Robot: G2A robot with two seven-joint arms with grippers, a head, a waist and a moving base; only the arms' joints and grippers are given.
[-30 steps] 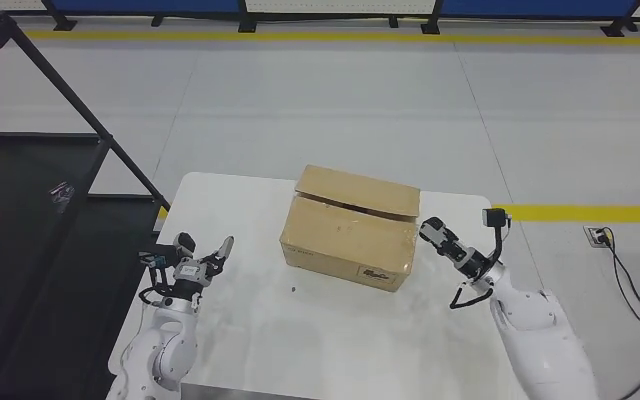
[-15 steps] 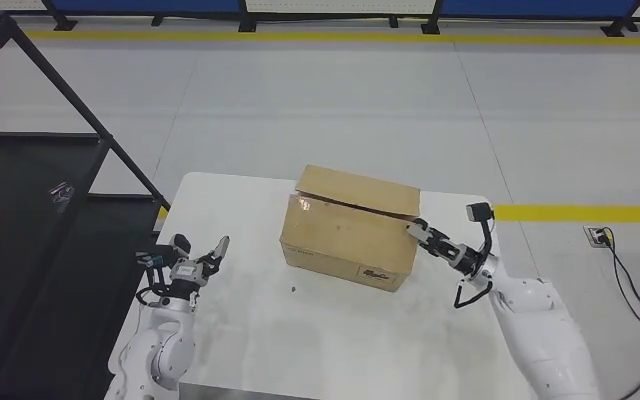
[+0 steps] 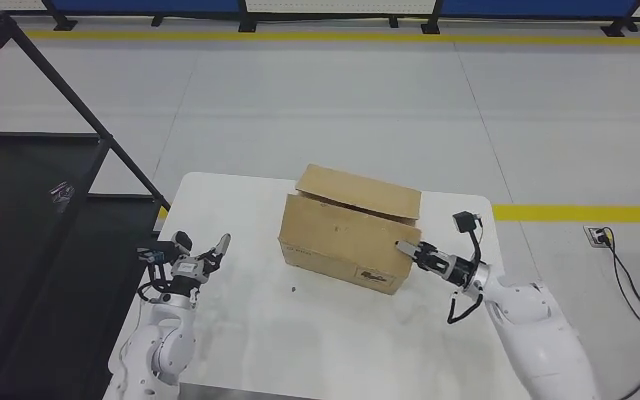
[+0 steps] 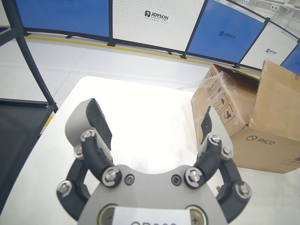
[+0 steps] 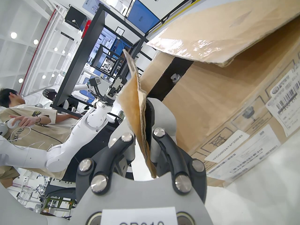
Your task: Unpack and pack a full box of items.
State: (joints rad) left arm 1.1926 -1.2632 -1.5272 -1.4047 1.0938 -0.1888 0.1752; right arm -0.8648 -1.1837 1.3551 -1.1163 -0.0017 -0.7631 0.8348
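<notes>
Printed brown box (image 3: 340,238), white table (image 3: 250,320).

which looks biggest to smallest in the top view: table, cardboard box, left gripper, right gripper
1. table
2. cardboard box
3. left gripper and right gripper: they look about alike, so no ranking between them

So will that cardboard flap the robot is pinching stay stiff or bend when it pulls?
Probably it bends: the flap in the right gripper already looks curved and frayed. It likely swings at its fold instead of tearing. The box might slide on the smooth table; its weight cannot be told.
</notes>
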